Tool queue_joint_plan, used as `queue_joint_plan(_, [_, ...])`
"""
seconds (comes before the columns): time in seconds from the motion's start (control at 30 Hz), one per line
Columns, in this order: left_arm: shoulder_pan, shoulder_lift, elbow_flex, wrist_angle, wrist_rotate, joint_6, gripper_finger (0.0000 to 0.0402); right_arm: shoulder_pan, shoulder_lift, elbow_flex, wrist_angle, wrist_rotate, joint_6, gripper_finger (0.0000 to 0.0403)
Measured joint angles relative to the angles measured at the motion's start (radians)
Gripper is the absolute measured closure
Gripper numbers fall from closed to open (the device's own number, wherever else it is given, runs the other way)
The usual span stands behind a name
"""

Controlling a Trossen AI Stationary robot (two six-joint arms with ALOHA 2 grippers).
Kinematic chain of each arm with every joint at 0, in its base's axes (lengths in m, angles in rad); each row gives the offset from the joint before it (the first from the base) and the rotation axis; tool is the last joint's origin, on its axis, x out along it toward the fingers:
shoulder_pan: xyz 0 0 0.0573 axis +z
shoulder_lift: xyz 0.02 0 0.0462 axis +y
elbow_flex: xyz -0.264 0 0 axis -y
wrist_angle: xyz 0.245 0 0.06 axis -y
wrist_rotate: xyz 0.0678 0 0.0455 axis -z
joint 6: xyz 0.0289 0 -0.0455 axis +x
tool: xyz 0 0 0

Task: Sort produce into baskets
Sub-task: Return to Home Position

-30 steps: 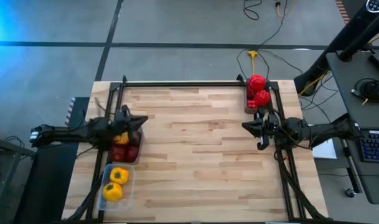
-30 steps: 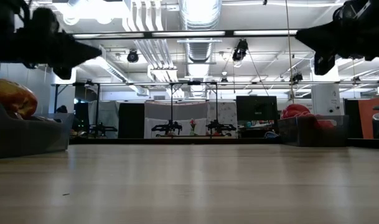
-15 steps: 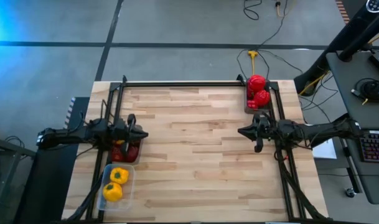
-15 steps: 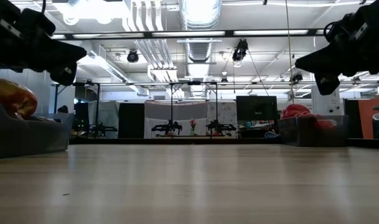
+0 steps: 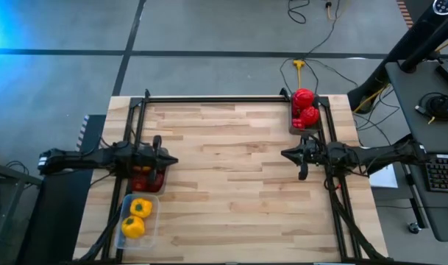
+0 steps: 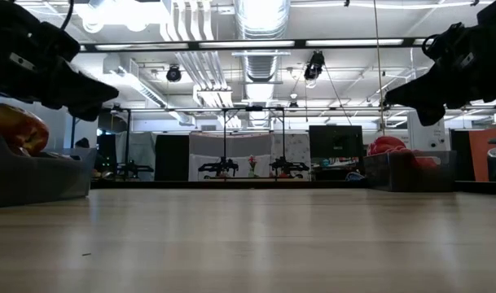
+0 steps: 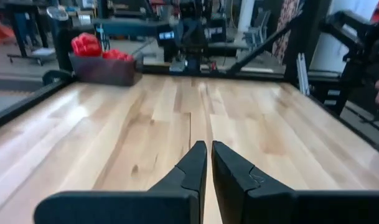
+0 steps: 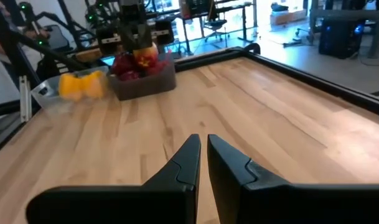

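At the left edge of the pale plank table (image 5: 231, 184) we see the clear tub (image 5: 155, 221) holding two yellow peppers (image 5: 140, 207). Just beyond it is the left dark tray (image 5: 165, 182) of red and maroon pieces (image 5: 146, 181), with the left gripper (image 5: 171, 160) above its inner edge, fingers pressed together and empty. Bare wood runs across to the right gripper (image 5: 285, 154) — likewise closed on nothing — near the right dark tray (image 5: 292, 126) of red peppers (image 5: 304, 109); around lie grey floor and loose cables (image 5: 312, 44), under ceiling ducts (image 6: 260, 16).

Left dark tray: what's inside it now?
Red and maroon produce lies in the left dark tray. The left gripper hangs above, covering part, so the count is unclear.
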Motion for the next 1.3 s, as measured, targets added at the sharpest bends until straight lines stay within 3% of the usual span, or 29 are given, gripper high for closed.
queue_joint_plan(0.23, [0.0, 0.049, 0.0, 0.007, 0.034, 0.039, 0.0393, -0.001, -0.013, 0.0, 0.007, -0.021, -0.025, 0.038])
queue_joint_plan(0.37, [0.0, 0.045, 0.0, 0.006, 0.035, 0.043, 0.0393, -0.018, -0.051, 0.0, -0.01, -0.12, -0.098, 0.038])
queue_joint_plan(0.6, [0.0, 0.023, -0.001, 0.011, 0.063, 0.037, 0.0393, -0.057, -0.136, 0.0, -0.097, -0.131, -0.185, 0.038])
queue_joint_plan(1.03, [0.005, -0.106, -0.001, 0.011, 0.059, 0.077, 0.0393, -0.057, -0.155, 0.0, -0.106, -0.132, -0.034, 0.038])
queue_joint_plan(1.3, [0.005, -0.1, -0.001, 0.006, 0.025, 0.071, 0.0393, -0.057, -0.155, 0.0, -0.108, -0.132, -0.029, 0.038])
